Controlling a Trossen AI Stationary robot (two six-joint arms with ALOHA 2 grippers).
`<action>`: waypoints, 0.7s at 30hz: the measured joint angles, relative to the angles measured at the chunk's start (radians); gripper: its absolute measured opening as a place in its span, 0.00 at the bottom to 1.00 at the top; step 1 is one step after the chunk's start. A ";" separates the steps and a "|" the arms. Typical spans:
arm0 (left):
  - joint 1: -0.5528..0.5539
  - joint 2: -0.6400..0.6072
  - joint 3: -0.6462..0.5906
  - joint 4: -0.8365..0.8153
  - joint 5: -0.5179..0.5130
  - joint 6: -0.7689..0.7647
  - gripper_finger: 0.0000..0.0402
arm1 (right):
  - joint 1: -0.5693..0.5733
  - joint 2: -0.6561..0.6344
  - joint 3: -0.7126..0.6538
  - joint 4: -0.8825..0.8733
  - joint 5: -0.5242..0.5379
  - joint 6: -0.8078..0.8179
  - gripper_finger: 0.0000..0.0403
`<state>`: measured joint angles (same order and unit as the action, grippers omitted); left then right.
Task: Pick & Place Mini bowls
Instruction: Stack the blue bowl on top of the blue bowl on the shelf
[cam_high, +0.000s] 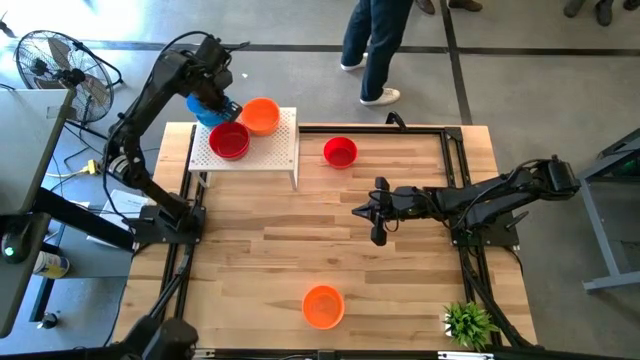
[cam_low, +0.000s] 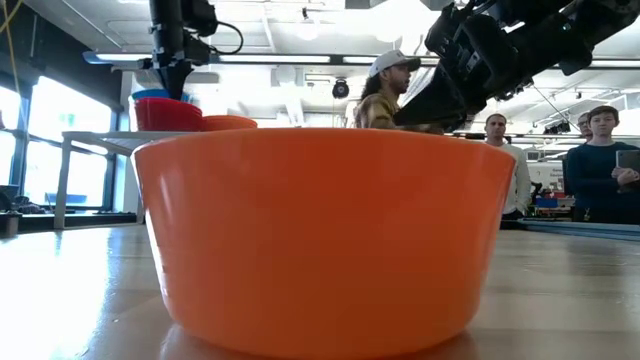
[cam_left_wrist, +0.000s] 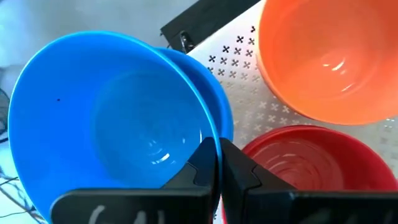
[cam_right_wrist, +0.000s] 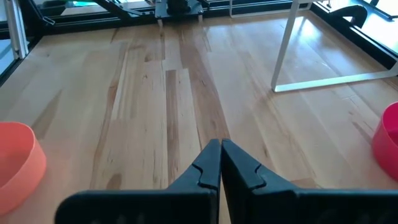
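Note:
My left gripper (cam_high: 218, 100) is over the far left corner of the white perforated stand (cam_high: 275, 150), shut on a blue mini bowl (cam_left_wrist: 106, 130). On the stand rest a red bowl (cam_high: 229, 140) and an orange bowl (cam_high: 261, 115), both on their bases. Another red bowl (cam_high: 340, 152) stands on the table right of the stand. A second orange bowl (cam_high: 323, 306) stands near the front edge. My right gripper (cam_high: 358, 210) hovers shut over the table's middle, with nothing in it. My left gripper pinches the blue bowl's rim (cam_left_wrist: 214, 134) with one finger inside the bowl and one outside. The fingers come from above, pointing steeply down. The bowl hangs tilted at the stand's corner, beside the red bowl (cam_left_wrist: 311, 162); whether it touches the stand I cannot tell.
A small green plant (cam_high: 470, 322) stands at the near right corner. A black frame (cam_high: 455, 150) runs along the table's sides. A fan (cam_high: 60, 65) stands off the far left. People stand beyond the table's far edge (cam_low: 600, 150). Bare wood lies between the bowls.

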<state>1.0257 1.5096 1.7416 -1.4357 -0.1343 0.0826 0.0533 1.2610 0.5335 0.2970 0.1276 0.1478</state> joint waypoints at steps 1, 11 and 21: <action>0.005 0.000 0.000 0.000 0.008 0.003 0.00 | 0.000 0.000 0.000 0.000 0.000 0.000 0.00; 0.009 0.005 -0.019 0.007 0.005 -0.008 0.03 | 0.000 0.000 0.000 0.000 -0.002 -0.017 0.00; 0.009 0.006 -0.067 0.031 0.023 -0.008 0.03 | 0.000 0.000 0.000 0.000 -0.007 -0.018 0.00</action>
<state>1.0344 1.5154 1.6745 -1.4044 -0.1115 0.0745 0.0536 1.2610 0.5335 0.2970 0.1207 0.1303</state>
